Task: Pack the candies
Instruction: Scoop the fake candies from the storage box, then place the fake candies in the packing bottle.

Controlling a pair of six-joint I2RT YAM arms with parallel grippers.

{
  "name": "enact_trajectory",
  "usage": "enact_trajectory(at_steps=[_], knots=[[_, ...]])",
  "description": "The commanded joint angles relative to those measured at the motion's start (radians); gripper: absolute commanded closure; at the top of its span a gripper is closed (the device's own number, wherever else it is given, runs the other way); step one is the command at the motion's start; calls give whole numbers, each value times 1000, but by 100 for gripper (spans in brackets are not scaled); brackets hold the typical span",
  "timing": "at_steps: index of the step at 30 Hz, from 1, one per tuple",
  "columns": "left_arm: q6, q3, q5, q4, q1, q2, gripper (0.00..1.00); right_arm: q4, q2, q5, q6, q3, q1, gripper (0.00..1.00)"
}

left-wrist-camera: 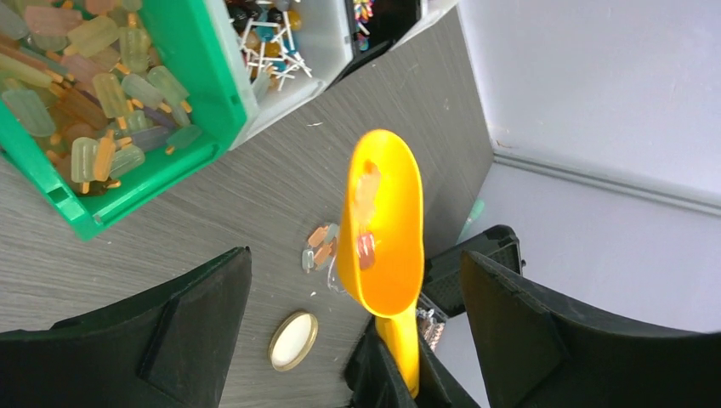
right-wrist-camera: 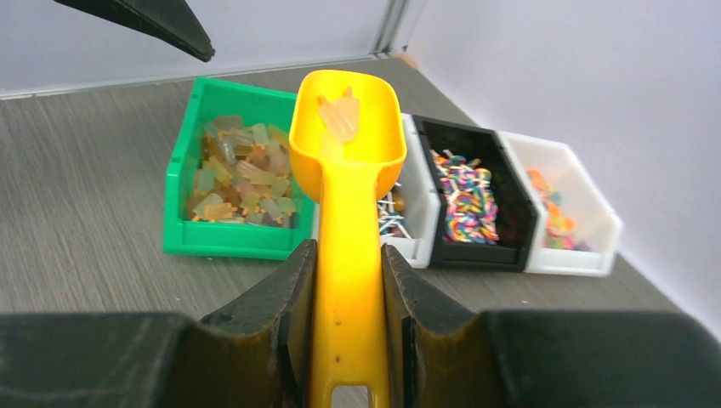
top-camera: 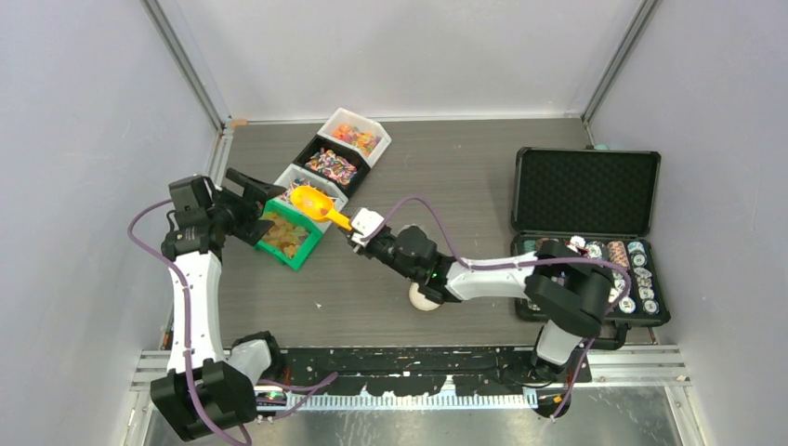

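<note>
The scoop [right-wrist-camera: 347,140] is clenched by its handle in the right hand [right-wrist-camera: 347,280] and is held raised just beside the green bin [right-wrist-camera: 183,170], over the white bin [top-camera: 295,177] next to it. A few popsicle-shaped candies [right-wrist-camera: 340,115] are carried in its bowl. Many more are heaped in the green bin, and a few lie in a clear round jar on the right-arm side of that bin. The left hand [top-camera: 269,206] is released, its jaws spread wide and grasping nothing, and is hung over the green bin's other side.

A scoopful is judged to have been drawn and the transfer step to be in hand. The next move calls for the scoop to be kept level while it is carried away from the green bin, then tipped slowly. The receptacle is most likely the clear jar, and a round lid [left-wrist-camera: 293,341] lies on the table further off the same side.
</note>
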Motion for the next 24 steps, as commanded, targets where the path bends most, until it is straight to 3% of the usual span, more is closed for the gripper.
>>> enact_trajectory(at_steps=[1,7,13,17,24], knots=[[52,68,27,4,-18,-43,6,54,-168,89,-75,-57,-4,100],[122,11,66,97,-33,-57,8,-129,-406,184,-129,-173,-4,100],[185,-68,118,200,-43,-117,8,-437,-682,248,-145,-253,-4,100],[222,-123,90,213,-62,-152,0,-661,-858,277,-137,-257,-4,100],[305,-201,105,215,-77,-183,0,-978,-968,330,-93,-231,-4,100]])
